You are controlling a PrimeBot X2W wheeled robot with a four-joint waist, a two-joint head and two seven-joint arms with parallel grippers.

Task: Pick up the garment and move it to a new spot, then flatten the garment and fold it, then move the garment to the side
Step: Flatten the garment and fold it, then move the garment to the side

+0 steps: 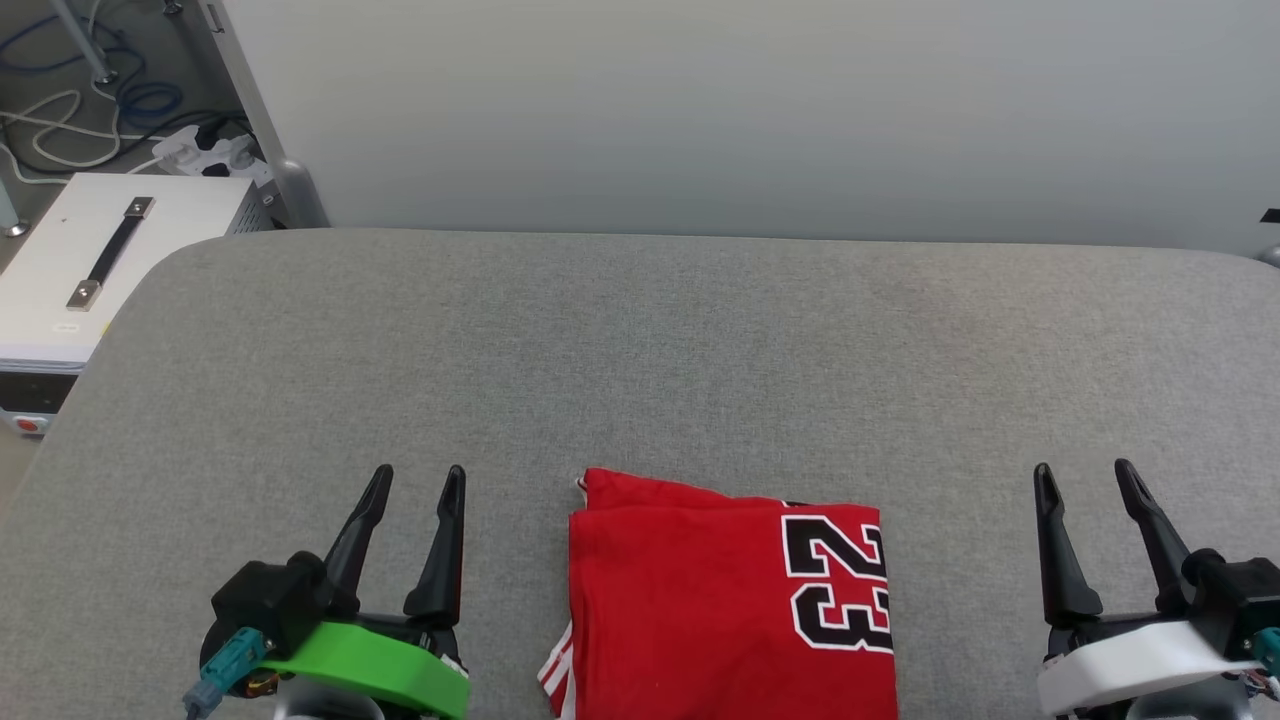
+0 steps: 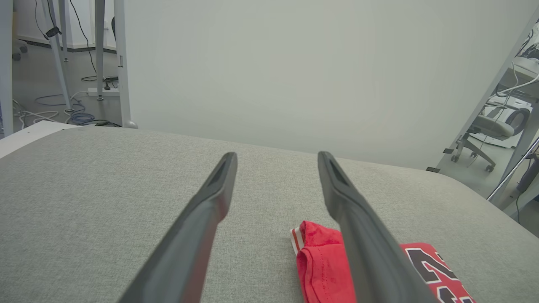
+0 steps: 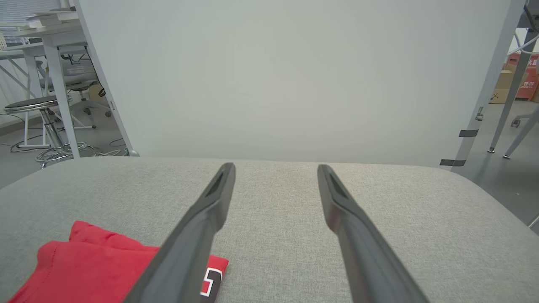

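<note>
A robot's head camera looks down on a grey fabric-covered worktop [image 1: 640, 340] with rounded far corners, a plain pale panel [image 1: 700, 110] standing behind its far edge. The garment [image 1: 700, 600], a red jersey T-shirt, lies folded into a compact block at the middle of the worktop's near edge. A black, white-edged number 23 [image 1: 838, 585] is turned sideways along its right side, and a strip of red-and-white striped trim peeks out at its near left corner. The block runs off the bottom of the head view, so its long axis cannot be told for certain; the visible part looks slightly wider than deep. The left gripper [image 1: 418, 478], on a green mount, hangs over the near edge to the garment's left. The right gripper [image 1: 1083, 472], on a white mount, hangs to the garment's right. Each has its two long dark fingers spread apart, pointing toward the far edge, holding nothing and not touching the cloth. The garment sits between them, inward of both. The left gripper appears somewhat nearer to it, with the shirt's left edge just beside its inner finger in the left wrist view. Either arm would probably have to swing inward and down to reach the fabric.
</note>
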